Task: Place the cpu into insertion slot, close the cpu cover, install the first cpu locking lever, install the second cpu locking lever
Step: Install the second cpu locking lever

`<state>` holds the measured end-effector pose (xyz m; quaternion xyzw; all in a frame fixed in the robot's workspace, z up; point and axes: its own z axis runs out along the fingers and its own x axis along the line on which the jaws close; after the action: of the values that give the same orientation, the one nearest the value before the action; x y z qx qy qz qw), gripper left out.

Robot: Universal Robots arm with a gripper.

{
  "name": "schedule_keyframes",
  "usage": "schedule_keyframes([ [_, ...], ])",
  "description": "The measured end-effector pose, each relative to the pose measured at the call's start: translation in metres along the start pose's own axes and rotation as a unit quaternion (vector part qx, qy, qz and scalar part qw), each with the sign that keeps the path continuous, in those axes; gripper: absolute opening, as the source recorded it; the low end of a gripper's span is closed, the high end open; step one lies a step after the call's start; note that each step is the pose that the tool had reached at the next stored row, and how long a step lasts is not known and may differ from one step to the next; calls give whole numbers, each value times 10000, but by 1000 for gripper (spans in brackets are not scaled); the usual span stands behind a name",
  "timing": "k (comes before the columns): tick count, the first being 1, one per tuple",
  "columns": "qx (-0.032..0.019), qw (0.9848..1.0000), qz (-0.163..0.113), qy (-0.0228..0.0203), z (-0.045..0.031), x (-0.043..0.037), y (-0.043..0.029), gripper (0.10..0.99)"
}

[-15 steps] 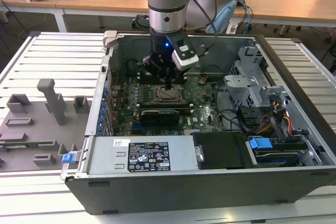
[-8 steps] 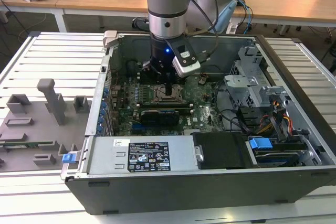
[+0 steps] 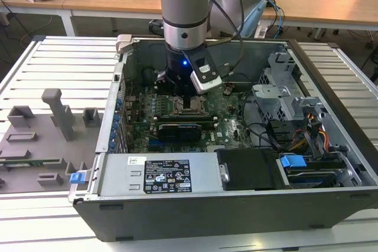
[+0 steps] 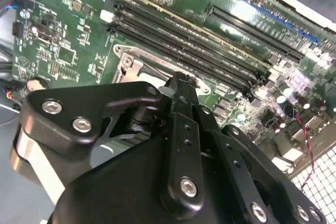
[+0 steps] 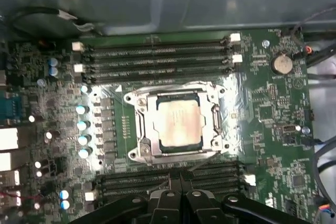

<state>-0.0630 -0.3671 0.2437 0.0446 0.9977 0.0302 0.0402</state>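
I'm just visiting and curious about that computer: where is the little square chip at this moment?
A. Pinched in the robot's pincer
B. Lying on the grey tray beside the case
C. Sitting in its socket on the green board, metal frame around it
C: in the first wrist view the cpu lies in the insertion slot, with the cpu cover framing it.

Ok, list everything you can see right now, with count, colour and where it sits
cpu: one, silver face up, in the insertion slot on the motherboard
cpu cover: one, grey metal, lying closed around the cpu
motherboard: one, green, inside the case
computer case: one, dark grey, lying open on the table
expansion card: one, black, beside the socket
fixture tray: one, grey, at the exterior view's left
claw: one, black, fingers together, hovering beside the socket
robot arm: one, silver and blue, above the case
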Motion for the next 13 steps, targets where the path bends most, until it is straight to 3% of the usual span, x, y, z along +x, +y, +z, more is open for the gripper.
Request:
schedule_keyframes([
  [3,-91,10000,8,8,17,34,-43,106],
  [4,-137,9999,12,12,26,52,-65,106],
  [5,-215,9998,18,19,41,82,-96,106],
  [8,-299,9995,26,26,62,113,-137,106],
  [13,-482,9988,41,42,97,160,-211,106],
])
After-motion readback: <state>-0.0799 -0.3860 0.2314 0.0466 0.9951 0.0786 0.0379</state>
